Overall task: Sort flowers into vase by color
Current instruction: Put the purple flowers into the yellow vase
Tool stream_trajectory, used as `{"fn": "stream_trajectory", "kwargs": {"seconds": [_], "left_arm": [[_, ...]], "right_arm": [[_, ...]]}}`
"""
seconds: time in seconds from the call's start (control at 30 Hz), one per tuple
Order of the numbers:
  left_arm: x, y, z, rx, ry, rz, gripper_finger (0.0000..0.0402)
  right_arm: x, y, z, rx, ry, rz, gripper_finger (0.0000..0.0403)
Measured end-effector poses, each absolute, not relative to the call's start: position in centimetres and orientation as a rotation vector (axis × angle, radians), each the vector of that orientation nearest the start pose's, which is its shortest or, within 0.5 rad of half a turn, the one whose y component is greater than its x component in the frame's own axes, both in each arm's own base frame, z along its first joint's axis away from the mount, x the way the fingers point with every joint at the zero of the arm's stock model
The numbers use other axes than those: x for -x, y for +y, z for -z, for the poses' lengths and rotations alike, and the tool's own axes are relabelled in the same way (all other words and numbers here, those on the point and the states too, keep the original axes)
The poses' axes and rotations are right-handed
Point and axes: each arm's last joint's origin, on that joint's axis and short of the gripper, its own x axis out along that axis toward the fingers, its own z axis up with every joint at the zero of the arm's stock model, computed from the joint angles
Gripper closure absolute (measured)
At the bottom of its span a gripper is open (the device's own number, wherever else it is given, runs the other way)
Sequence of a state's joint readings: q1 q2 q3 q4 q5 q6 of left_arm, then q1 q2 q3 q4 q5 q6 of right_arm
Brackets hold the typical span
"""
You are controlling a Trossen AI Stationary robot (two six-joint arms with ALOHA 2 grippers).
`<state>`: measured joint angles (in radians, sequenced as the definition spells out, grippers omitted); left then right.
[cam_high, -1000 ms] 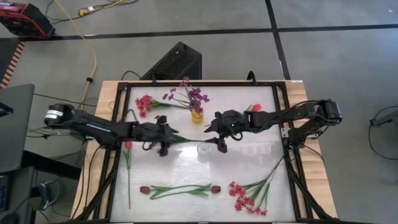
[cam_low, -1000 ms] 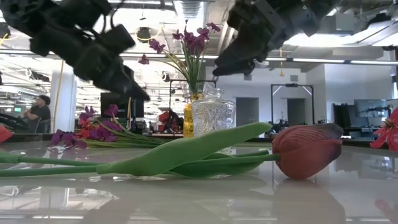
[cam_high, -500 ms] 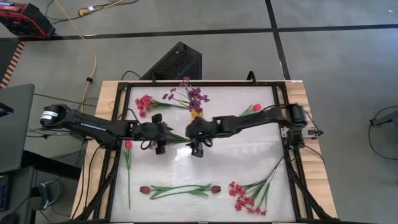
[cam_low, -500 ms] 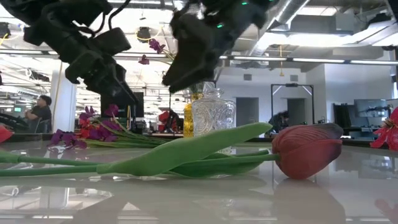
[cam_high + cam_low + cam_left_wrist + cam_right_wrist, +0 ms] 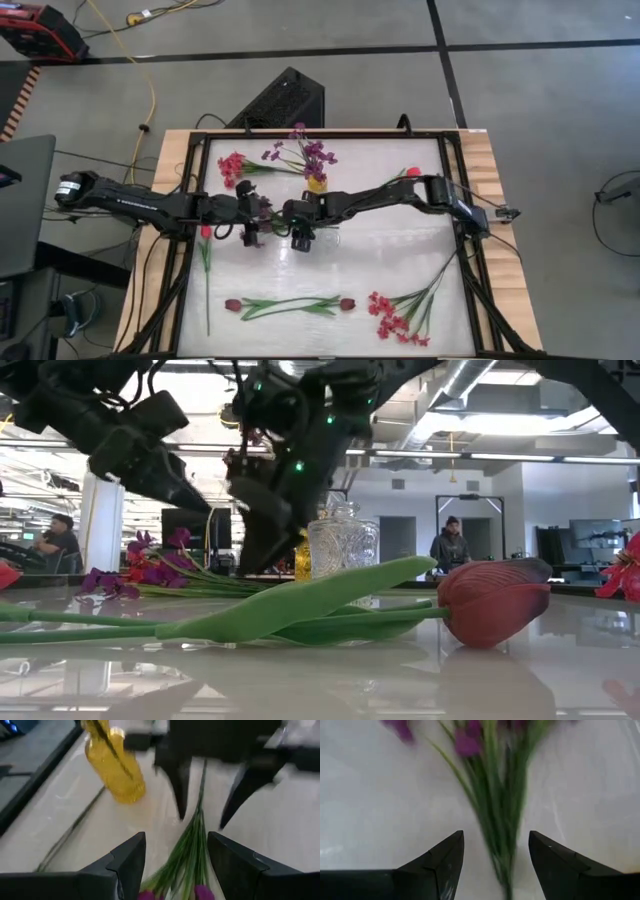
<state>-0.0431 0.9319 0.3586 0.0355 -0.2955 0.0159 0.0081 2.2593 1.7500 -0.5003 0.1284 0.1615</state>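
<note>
Over the glossy white desk [image 5: 400, 250], both grippers' fingers stand wide above purple flowers [image 5: 490, 795], office blurred, perhaps two people behind.

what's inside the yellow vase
Purple flowers stand in the yellow vase, stems visible through its glass in the left wrist view. Its bottom is visible.

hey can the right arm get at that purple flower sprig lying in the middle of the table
Probably yes: the right gripper is open with the purple sprig's stems between its fingers. The left gripper crowds the same sprig.
</note>
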Motion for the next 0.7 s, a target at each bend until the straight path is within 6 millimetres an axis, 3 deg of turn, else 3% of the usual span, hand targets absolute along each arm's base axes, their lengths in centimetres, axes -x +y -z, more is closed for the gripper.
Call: {"fn": "stream_trajectory", "kwargs": {"seconds": [0.27, 0.37, 0.57, 0.7], "left_arm": [[-18.3, 0.1, -18.3, -0.109, 0.539, -0.24, 0.0198], [-18.4, 0.1, -18.3, -0.109, 0.537, -0.242, 0.0198], [-18.4, 0.1, -18.3, -0.11, 0.531, -0.25, 0.0198], [-18.3, 0.3, -18.5, -0.121, 0.515, -0.344, 0.0198]], "right_arm": [[-48.5, -0.7, -13.8, -0.089, 1.038, 0.211, 0.0166], [-48.3, -0.7, -13.7, -0.086, 1.06, 0.211, 0.0214], [-48.3, -0.3, -14.0, -0.069, 1.062, 0.197, 0.0374], [-48.1, 0.2, -14.4, -0.031, 1.07, 0.123, 0.0372]]}}
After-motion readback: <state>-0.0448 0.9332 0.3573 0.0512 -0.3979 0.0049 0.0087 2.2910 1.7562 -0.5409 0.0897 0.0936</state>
